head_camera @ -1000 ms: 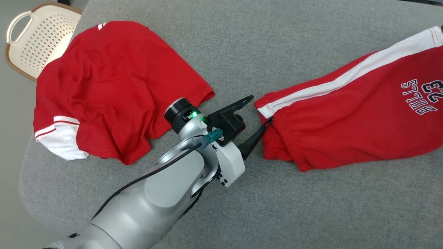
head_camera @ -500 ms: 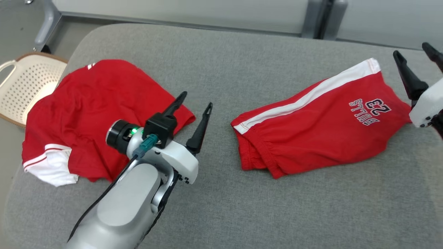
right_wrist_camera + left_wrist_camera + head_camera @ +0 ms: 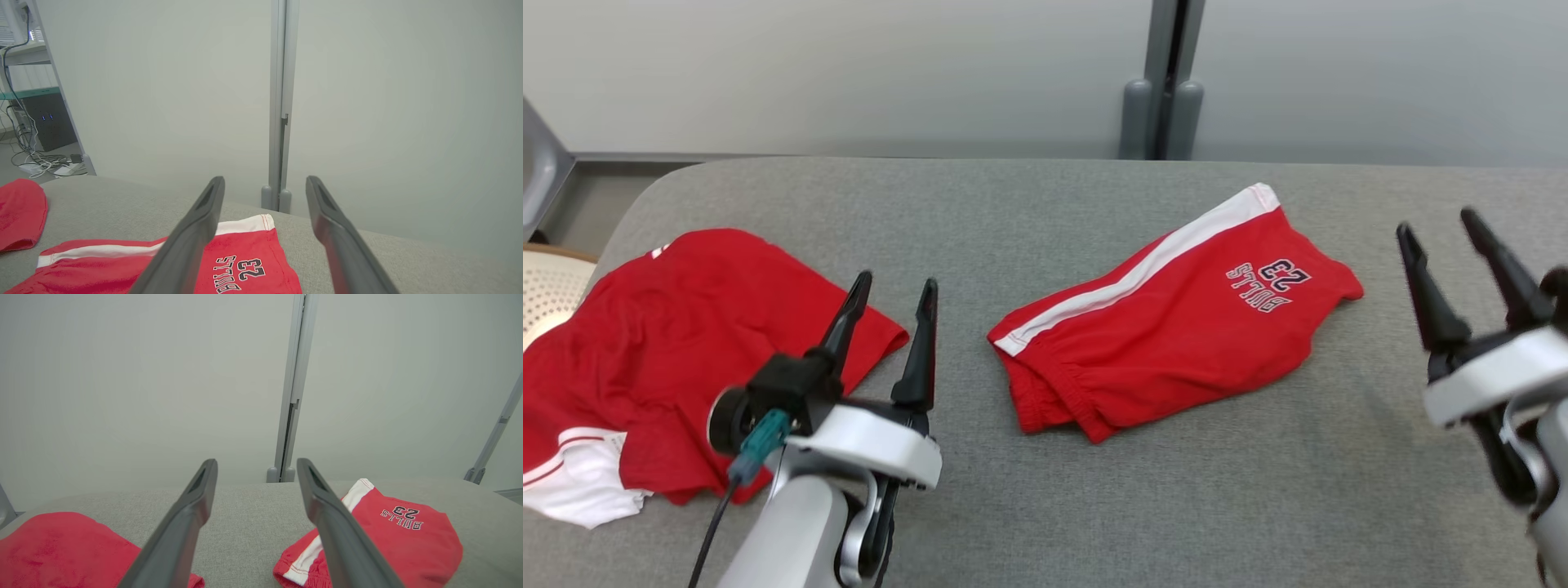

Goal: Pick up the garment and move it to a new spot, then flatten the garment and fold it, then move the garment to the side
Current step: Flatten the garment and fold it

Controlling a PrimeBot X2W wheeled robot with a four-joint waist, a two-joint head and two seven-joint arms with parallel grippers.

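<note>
The garment (image 3: 1176, 343), red shorts with a white side stripe and a "BULLS 23" print, lies folded at the middle of the grey padded table (image 3: 1094, 506). It also appears low in the left wrist view (image 3: 400, 543) and the right wrist view (image 3: 245, 261). My left gripper (image 3: 895, 282) is open at the lower left, raised off the cloth and to the left of the shorts, holding nothing (image 3: 256, 461). At the right edge my right gripper (image 3: 1436, 222) is open too, apart from the shorts and empty (image 3: 265, 178).
A crumpled red T-shirt (image 3: 686, 343) with white sleeve trim lies at the table's left end. A cream perforated basket (image 3: 543, 286) stands beyond that end. A pale wall with a grey post (image 3: 1164, 106) runs behind the table.
The head camera has swung up and the scene has shifted. My left gripper has drawn back from the shorts' waistband and turned its fingers up. The right gripper has come into view.
</note>
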